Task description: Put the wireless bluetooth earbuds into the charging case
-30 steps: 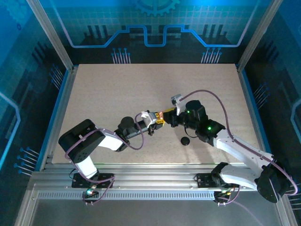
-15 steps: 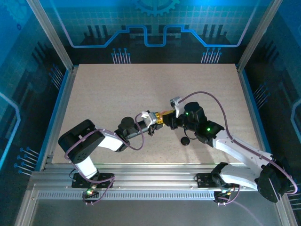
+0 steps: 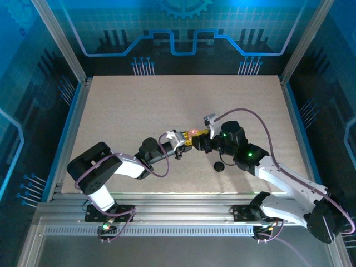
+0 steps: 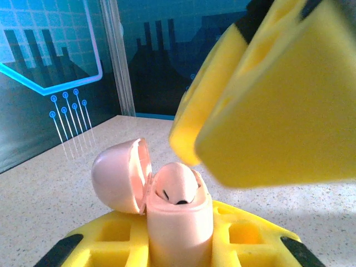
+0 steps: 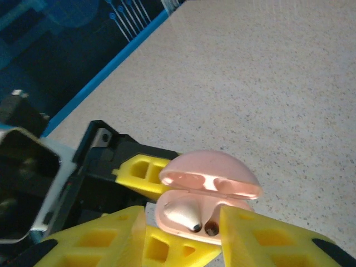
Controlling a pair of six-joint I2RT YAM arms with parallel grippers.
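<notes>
Earbud (image 5: 181, 213), one, seated in the open pink charging case (image 5: 207, 183) clamped between the left fingers (image 4: 114, 236); right fingers (image 5: 103, 239) newly parted either side, empty, insertion apparently done; second socket looks vacant.

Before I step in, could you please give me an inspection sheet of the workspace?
Surface: speckled beige table, no spills seen.
Job's things: pink charging case, lid open; one pale earbud sits inside; the other socket is dark, contents unclear.
Clutter: small dark round object lying on the table by the right arm.
Tools: left tool shut on the charging case; right tool open, its fingers on either side of the case.
Cables: purple cable arcs over the right arm; second cable loops by the left arm.
Surroundings: frame posts, blue panels.
</notes>
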